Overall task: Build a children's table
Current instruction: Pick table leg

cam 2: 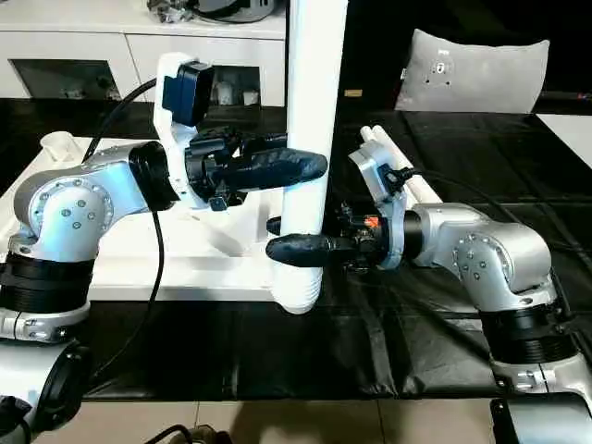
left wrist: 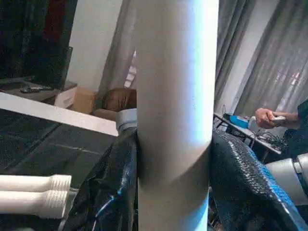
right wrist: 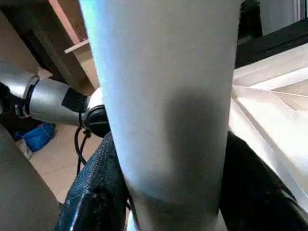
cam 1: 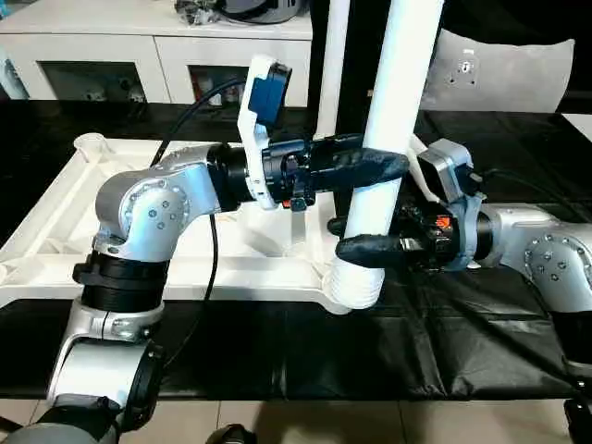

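Black sheeting covers the table (cam 1: 277, 351) under my work, with a white cabinet (cam 1: 139, 46) behind. On it lies the tabletop (cam 1: 55, 222), ribbed underside up. I hold one leg (cam 1: 393, 120) upright, its ribbed foot in the air above the near corner socket (cam 1: 356, 287). My left gripper (cam 1: 393, 165) pinches the leg higher up; my right gripper (cam 1: 356, 248) pinches it lower, just above the foot. Another leg (cam 1: 331, 65) stands upright behind it. Two spare legs (left wrist: 33, 195) lie side by side on the sheeting. A person's hand (left wrist: 267, 117) shows far off.
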Available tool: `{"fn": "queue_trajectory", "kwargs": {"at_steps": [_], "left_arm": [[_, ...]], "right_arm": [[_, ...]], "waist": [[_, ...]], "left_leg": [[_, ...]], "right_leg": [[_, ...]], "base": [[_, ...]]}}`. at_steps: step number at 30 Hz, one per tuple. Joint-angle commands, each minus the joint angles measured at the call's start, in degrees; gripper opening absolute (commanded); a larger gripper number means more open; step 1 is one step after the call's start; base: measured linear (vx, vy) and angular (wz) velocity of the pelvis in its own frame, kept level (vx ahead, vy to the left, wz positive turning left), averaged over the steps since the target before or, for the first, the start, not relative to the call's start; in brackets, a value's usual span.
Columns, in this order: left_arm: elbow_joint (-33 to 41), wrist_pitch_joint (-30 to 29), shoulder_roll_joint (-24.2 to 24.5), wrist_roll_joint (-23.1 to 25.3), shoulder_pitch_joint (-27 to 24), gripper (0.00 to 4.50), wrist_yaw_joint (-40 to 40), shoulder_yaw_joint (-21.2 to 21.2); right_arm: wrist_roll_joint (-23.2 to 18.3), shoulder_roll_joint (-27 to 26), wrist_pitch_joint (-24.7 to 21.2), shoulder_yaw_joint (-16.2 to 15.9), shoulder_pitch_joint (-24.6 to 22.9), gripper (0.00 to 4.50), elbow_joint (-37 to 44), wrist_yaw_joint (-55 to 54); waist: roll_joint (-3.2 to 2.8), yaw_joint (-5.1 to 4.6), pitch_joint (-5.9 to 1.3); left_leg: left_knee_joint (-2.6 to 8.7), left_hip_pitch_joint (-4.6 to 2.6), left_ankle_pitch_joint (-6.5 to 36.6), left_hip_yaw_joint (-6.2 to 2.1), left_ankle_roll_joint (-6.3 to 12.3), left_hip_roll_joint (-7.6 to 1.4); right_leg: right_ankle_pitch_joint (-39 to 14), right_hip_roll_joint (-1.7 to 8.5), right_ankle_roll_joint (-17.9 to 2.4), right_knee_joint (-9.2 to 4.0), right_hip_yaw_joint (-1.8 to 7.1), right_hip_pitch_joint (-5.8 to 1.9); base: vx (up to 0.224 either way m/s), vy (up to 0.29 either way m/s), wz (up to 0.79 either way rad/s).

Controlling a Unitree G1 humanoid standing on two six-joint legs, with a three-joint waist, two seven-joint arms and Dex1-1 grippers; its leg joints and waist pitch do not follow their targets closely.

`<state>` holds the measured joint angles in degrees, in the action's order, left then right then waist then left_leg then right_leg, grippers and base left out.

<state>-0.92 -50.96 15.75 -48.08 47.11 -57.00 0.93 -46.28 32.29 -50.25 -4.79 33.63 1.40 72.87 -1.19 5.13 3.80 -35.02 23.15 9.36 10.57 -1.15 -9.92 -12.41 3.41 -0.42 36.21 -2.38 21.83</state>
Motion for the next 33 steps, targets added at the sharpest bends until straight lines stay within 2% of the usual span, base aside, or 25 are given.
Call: {"fn": "queue_trajectory", "kwargs": {"at_steps": [1,7,8,10,15,18,25,26,27,30,33], "left_arm": [[0.4,1.81,0.52,2.22,1.07,1.85,1.09,0.56],[0.48,2.36,-0.06,3.16,0.53,1.85,3.41,0.21],[0.97,1.4,-0.16,1.98,0.27,2.2,3.43,-0.33],[1.46,0.72,-0.08,1.48,0.01,2.55,3.7,-0.62],[3.02,0.17,0.5,0.98,-1.19,2.55,3.78,-1.11],[3.31,0.23,0.85,1.32,-1.75,2.55,4.77,-1.36],[4.94,1.49,0.93,2.55,-3.93,2.55,7.11,-1.94],[5.39,1.4,0.59,2.3,-4.26,2.55,7.86,-2.22],[6.31,1.72,0.49,2.75,-4.84,2.55,8.61,-1.92],[7.43,2.95,1.09,4.97,-5.76,2.55,9.46,-0.27],[7.88,5.8,1.36,9.23,-6.91,2.55,11.47,1.69]], "right_arm": [[0.24,-0.17,-0.22,-0.32,0.58,2.0,0.24,0.23],[0.68,-0.59,0.24,-0.38,0.2,1.97,0.55,-0.65],[0.8,-0.79,0.41,-0.3,0.0,1.95,0.66,-1.13],[0.98,-1.06,0.65,-0.21,-0.19,1.95,0.72,-1.61],[1.98,-2.08,1.63,0.05,-0.85,1.95,0.94,-3.23],[3.63,-3.18,3.57,0.13,-1.06,1.94,0.36,-5.58],[10.73,-7.56,10.11,-0.81,-1.78,1.93,-0.4,-15.11],[11.62,-8.55,10.98,-0.92,-2.25,1.93,-0.14,-16.74],[12.6,-10.03,11.78,-1.04,-2.95,1.93,0.33,-19.21],[14.69,-11.64,13.62,-1.34,-3.69,1.92,0.73,-22.47],[16.65,-13.34,15.58,-1.17,-4.45,1.92,0.66,-25.87]], "waist": [[0.96,0.06,-4.7],[0.96,0.06,-4.74],[0.97,0.07,-4.77],[0.98,0.07,-4.75],[0.85,0.03,-4.8],[0.77,0.03,-4.76],[0.69,-0.26,-4.67],[0.82,-0.28,-4.67],[0.63,-0.29,-4.68],[0.58,-0.32,-4.66],[0.31,-0.42,-4.54]], "left_leg": [[3.17,-1.75,5.14,-1.02,1.87,-2.9],[3.09,-1.74,4.95,-0.98,1.81,-2.86],[3.06,-1.71,4.85,-0.99,1.86,-2.83],[3.08,-1.74,4.9,-0.98,1.96,-2.82],[3.09,-1.71,4.85,-1.03,1.81,-2.89],[3.17,-1.88,5.4,-1.04,1.39,-2.96],[3.36,-1.86,5.59,-1.07,0.3,-2.95],[3.38,-1.86,5.74,-1.01,0.36,-2.89],[3.41,-1.85,5.83,-1.05,0.12,-2.97],[3.54,-1.96,6.41,-1.09,-0.24,-3.01],[3.7,-2.07,7.62,-1.14,-0.93,-3.05]], "right_leg": [[-5.3,4.38,-13.64,-3.92,2.21,-2.45],[-4.98,4.4,-13.71,-3.9,2.24,-2.49],[-4.84,4.4,-13.73,-3.86,2.24,-2.53],[-4.93,4.32,-13.77,-3.88,2.21,-2.46],[-4.66,4.4,-13.78,-3.78,2.19,-2.44],[-5.4,4.36,-13.6,-3.83,2.18,-2.28],[-5.63,4.38,-12.8,-3.78,2.27,-2.17],[-5.72,4.3,-12.72,-3.85,2.26,-2.18],[-5.6,4.37,-12.7,-3.74,2.3,-2.08],[-6.11,4.31,-12.17,-3.89,2.29,-2.02],[-7.23,4.3,-11.43,-4.02,2.38,-1.92]], "base": [[0.0,0.0,0.0],[0.0,0.0,0.0],[0.0,0.0,0.0],[0.0,0.0,0.0],[0.0,0.0,0.0],[0.0,0.0,0.0],[0.0,0.0,0.0],[0.0,0.0,0.0],[0.0,0.0,0.0],[0.0,0.0,0.0],[0.0,0.0,0.0]]}}
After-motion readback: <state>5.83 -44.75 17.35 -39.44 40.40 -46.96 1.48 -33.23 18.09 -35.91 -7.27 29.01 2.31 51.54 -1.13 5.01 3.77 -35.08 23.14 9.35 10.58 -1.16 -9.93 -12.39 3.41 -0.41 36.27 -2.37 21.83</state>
